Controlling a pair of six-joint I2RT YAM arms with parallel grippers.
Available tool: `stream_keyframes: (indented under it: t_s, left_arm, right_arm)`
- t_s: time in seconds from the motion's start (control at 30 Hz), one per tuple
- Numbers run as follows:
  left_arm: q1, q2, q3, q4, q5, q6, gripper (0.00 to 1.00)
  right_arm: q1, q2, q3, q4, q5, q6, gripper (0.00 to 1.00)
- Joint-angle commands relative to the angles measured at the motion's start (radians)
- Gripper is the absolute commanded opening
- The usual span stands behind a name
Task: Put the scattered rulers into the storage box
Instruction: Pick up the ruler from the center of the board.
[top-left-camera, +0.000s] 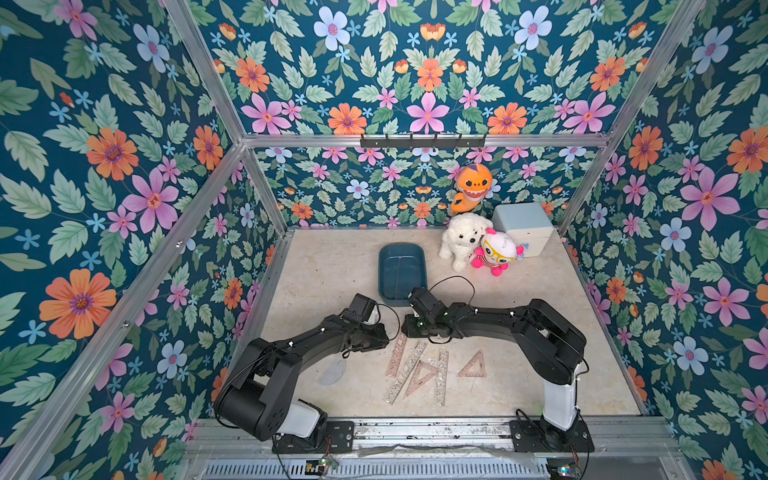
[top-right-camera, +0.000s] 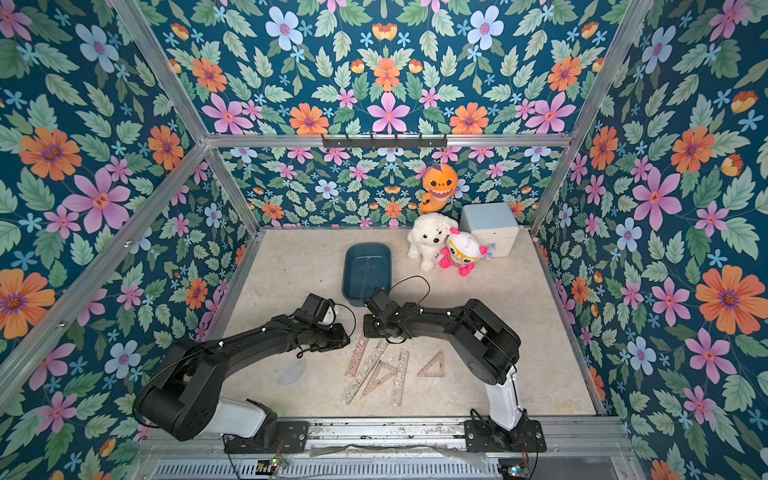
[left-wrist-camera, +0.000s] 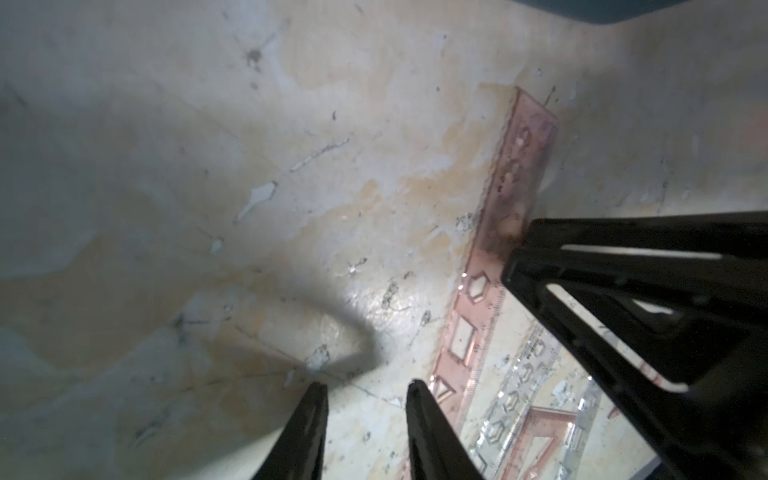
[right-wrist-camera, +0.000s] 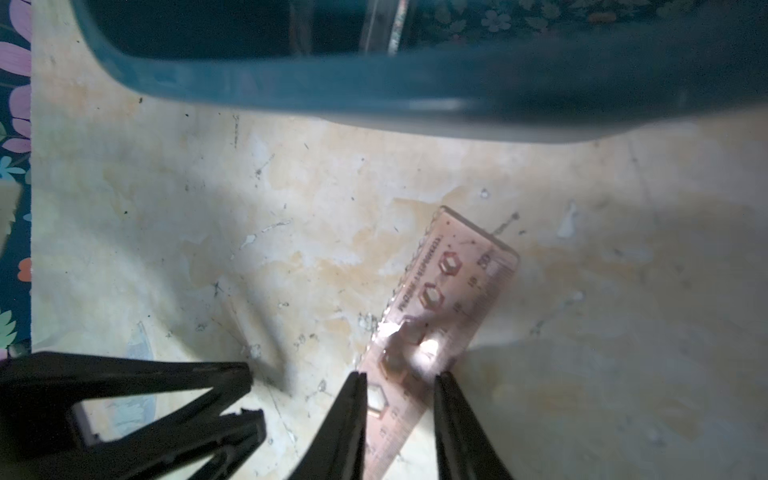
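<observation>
Near the front middle of the table, my right gripper (right-wrist-camera: 401, 376) straddles a pink stencil ruler (right-wrist-camera: 457, 291) lying flat, with a finger at each long edge, close to its box-side end; I can't tell if it's pinched. My left gripper (left-wrist-camera: 368, 388) is just beside it, jaws parted over bare tabletop, holding nothing. The storage box (top-left-camera: 382, 270) sits just past both grippers; a lone set square (top-left-camera: 473, 374) and a clear protractor (top-left-camera: 332, 372) lie flat nearer my bases.
</observation>
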Motion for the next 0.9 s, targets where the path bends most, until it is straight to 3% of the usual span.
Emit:
stream_keyframes:
  t_s: [0.0, 0.4, 0.6, 0.7, 0.77, 0.87]
  left_arm:
    - [0.003, 0.003, -0.012, 0.004, 0.023, -0.018, 0.35]
    - [0.004, 0.017, -0.037, 0.053, 0.098, -0.041, 0.29]
    - [0.01, 0.014, -0.059, 0.08, 0.11, -0.062, 0.27]
    - [0.037, -0.023, -0.08, 0.086, 0.102, -0.076, 0.26]
    - [0.062, -0.041, -0.089, 0.092, 0.104, -0.08, 0.26]
    - [0.081, -0.046, -0.09, 0.099, 0.112, -0.083, 0.25]
  right_arm:
    - [0.001, 0.034, 0.021, -0.055, -0.032, -0.017, 0.31]
    - [-0.025, 0.093, 0.096, -0.011, -0.093, -0.052, 0.31]
    - [-0.041, 0.023, 0.054, -0.014, -0.097, -0.073, 0.31]
    - [-0.038, -0.035, -0.04, 0.081, -0.128, -0.024, 0.24]
    - [-0.028, -0.049, -0.066, 0.114, -0.143, -0.006, 0.12]
    - [-0.009, -0.053, -0.077, 0.134, -0.136, 0.001, 0.03]
